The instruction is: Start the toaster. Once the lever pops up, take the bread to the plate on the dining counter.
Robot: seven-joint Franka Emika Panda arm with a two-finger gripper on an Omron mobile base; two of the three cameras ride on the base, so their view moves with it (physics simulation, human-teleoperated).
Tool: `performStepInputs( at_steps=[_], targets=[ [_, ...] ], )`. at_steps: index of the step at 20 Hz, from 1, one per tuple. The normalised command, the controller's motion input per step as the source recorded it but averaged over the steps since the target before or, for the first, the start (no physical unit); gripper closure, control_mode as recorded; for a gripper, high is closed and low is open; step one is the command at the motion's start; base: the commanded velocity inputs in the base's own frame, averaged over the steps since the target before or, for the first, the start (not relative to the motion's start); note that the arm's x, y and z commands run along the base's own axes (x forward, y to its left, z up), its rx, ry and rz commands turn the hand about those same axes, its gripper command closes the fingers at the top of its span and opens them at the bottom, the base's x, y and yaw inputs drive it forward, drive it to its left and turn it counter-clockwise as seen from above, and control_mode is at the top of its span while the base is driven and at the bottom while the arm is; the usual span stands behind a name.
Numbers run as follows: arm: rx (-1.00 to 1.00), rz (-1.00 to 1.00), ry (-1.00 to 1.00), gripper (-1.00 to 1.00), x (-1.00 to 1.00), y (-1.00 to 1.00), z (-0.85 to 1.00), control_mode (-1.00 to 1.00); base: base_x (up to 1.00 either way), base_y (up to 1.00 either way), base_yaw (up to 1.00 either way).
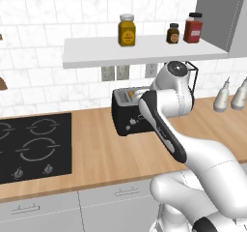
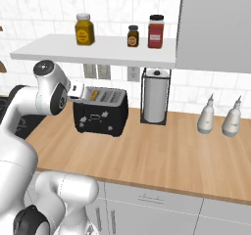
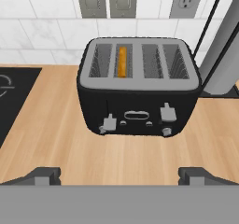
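Claw: two small dark-tipped claw (image 3: 119,174), tips spread wide apart, pinching nothing, poised in front of and above the toaster, clear of it.
Toaster: boxy black toaster (image 3: 138,85) with pale silvery top, straight ahead of the claw on the light wooden worktop (image 3: 56,139), front face turned toward the claw.
Bread: thin slice of toast (image 3: 122,62) with golden-orange crust, standing on edge in the second slot from the left, beyond the claw tips.
Levers, hand view: two grey levers on the front, left one (image 3: 108,122) sitting lower than right one (image 3: 168,112); too small to compare in either base view.
Left base view: white arm (image 1: 166,105) covering the toaster's right half; black hob (image 1: 34,146) set into the worktop off to the claw's left.
Right base view: whole toaster front in sight; black wire stand with white paper roll (image 2: 156,97) just right of the toaster.
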Motion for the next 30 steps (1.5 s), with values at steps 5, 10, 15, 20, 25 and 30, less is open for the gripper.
performStepInputs(
  at_steps=[5,10,15,20,25,30],
  targets=[
    [0.00,0.00,0.00,-1.00,0.00,0.00,0.00,-1.00,0.00,0.00,0.00],
    [0.00,0.00,0.00,-1.00,0.00,0.00,0.00,-1.00,0.00,0.00,0.00],
    [0.00,0.00,0.00,-1.00,0.00,0.00,0.00,-1.00,0.00,0.00,0.00],
    [0.00,0.00,0.00,-1.00,0.00,0.00,0.00,-1.00,0.00,0.00,0.00],
    [0.00,0.00,0.00,-1.00,0.00,0.00,0.00,-1.00,0.00,0.00,0.00],
    [0.00,0.00,0.00,-1.00,0.00,0.00,0.00,-1.00,0.00,0.00,0.00]
  ],
)
